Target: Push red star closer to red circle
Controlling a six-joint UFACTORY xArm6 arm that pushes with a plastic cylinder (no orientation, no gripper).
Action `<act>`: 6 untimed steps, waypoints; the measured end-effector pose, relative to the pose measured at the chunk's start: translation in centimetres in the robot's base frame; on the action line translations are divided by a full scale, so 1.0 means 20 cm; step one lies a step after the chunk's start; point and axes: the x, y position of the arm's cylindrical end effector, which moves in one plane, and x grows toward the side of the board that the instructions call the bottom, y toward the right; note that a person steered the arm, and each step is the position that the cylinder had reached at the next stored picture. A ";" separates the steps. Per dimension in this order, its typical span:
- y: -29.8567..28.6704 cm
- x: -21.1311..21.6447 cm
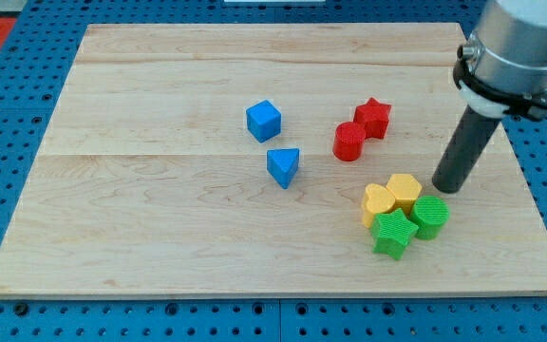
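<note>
The desk (160, 228) is pale, matt wood with visible grain and plank seams. The red star (373, 117), red circle (349, 141), blue cube (264, 121) and green star (393, 233) look like ridged, layered matt plastic. My tip (446, 187) ends a smooth, dark, matt rod.

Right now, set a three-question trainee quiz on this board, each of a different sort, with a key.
1. True or false: the red star lies far from the red circle.
2. Which block is closest to my tip? A) blue cube B) yellow block C) blue triangle
3. Fill in: the green star and the green circle lie toward the view's ______ from the two yellow blocks.

Key: 1 false, they sit close together, touching or nearly so. 2 B, my tip stands just to its right in the view. 3 bottom.
</note>
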 end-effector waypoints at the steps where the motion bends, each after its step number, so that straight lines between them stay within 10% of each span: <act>1: 0.05 -0.19; 4: -0.32 -0.73; 6: -0.42 -0.43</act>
